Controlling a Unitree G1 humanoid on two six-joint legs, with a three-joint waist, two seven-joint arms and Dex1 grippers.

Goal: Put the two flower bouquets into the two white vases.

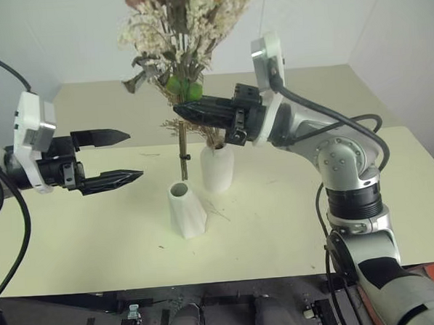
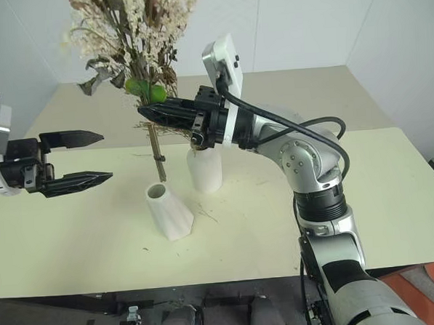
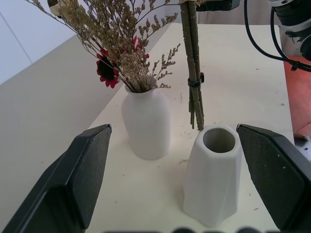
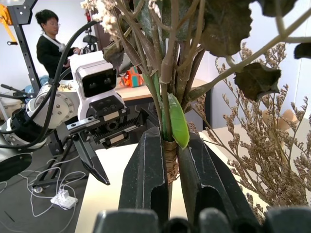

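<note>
The right claw (image 1: 181, 110) was clamped, its two black fingers pressed tight on the twine-wrapped binding of the cream bouquet (image 1: 185, 33), with a smooth green leaf caught between them. Above the grip the bunch fanned out into pale, crumbly blossoms and dark, curled leaves; below it the long thin stems (image 1: 182, 153) hung straight down, cinched by a small dark tie, their cut ends in the air just behind and above the rim of the cone vase (image 1: 186, 208). That vase, matte white and faceted with a round open mouth, stood empty on the table (image 1: 293, 224) below the claw. Just beside it, under the right claw's wrist, sat the rounded bottle vase (image 1: 217, 167), also matte white, already holding the beige bouquet (image 3: 124, 63) of wispy sprigs with a red bloom. Well off to the left side, the left claw (image 1: 122, 156) hung in the air with its pointed black fingers spread wide and nothing between them, aimed toward the two vases. A person (image 4: 51, 46) in dark clothing stood in the background beyond the table.
</note>
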